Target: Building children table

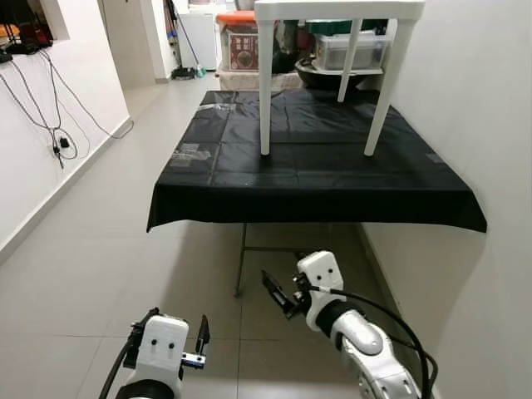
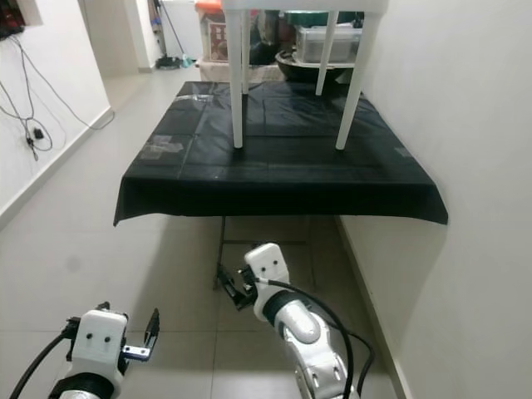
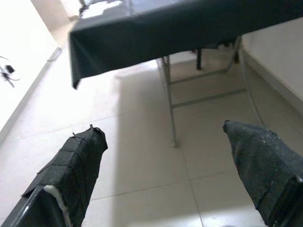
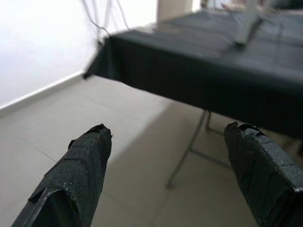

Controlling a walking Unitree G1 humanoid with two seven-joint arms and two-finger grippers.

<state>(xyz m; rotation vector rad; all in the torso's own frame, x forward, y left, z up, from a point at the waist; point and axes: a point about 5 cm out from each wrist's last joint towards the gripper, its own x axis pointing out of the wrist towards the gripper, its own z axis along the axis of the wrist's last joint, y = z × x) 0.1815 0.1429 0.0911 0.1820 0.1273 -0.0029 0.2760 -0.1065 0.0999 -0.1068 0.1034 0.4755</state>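
On top of a folding table draped with a black cloth [image 1: 316, 179] stands the white children table [image 1: 337, 12], upright on its legs, toward the far right part of the cloth and close to the white wall [image 1: 482, 125] on the robot's right. Three of its legs are plainly visible, two near ones planted on the cloth and one further back. The cloth hangs over the near edge, and below it the metal legs of the folding table [image 1: 242, 258] reach down to the pale tiled floor [image 1: 100, 249]. Strips of clear tape [image 1: 189, 153] lie on the left part of the cloth.

Both arms are held low, in front of the near edge of the cloth and well apart from the children table. The left gripper [image 1: 170, 328] hovers over the floor tiles at the lower left, its two black fingers [image 3: 78, 163] spread apart with nothing between them; its wrist view looks past them at the cloth's hanging edge and the folding legs. The right gripper [image 1: 278, 293] sits a little higher and nearer the table's edge, turned toward the left, and its fingers [image 4: 85, 156] are likewise parted and empty, with the dark cloth and one white leg beyond them.

Behind the table, storage boxes [image 1: 241, 41] and a clear plastic bin [image 1: 349, 50] are stacked at the end of the corridor. Along the left wall, black cables [image 1: 50, 116] trail down from a shelf to a plug.
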